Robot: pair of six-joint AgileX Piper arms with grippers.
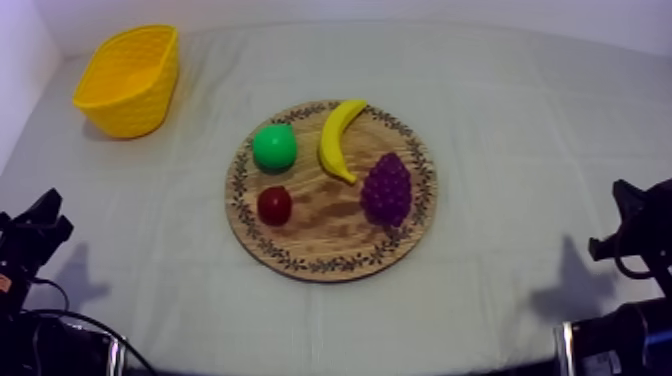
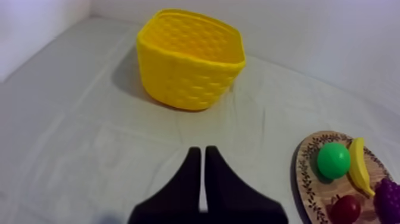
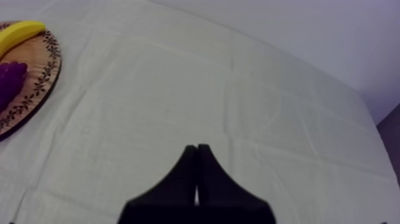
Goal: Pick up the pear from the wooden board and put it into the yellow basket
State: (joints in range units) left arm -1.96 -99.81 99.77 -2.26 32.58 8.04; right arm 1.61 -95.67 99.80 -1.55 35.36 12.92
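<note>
Pear (image 1: 273, 147), green and round, sits on the far-left part of the wooden board (image 1: 330, 265), just beside the banana (image 1: 338, 137) and behind the small red fruit (image 1: 274, 205). The grapes (image 1: 387, 189) lie at the board's right. The board lies mid-table (image 1: 520, 120), and the yellow basket (image 1: 128, 80) stands well apart from it at the table's far left corner. Left jaws are pressed together into a narrow wedge, holding nothing, above bare cloth short of the basket. Right jaws are likewise closed on nothing, above bare cloth near the table's right edge, apart from the board.
</note>
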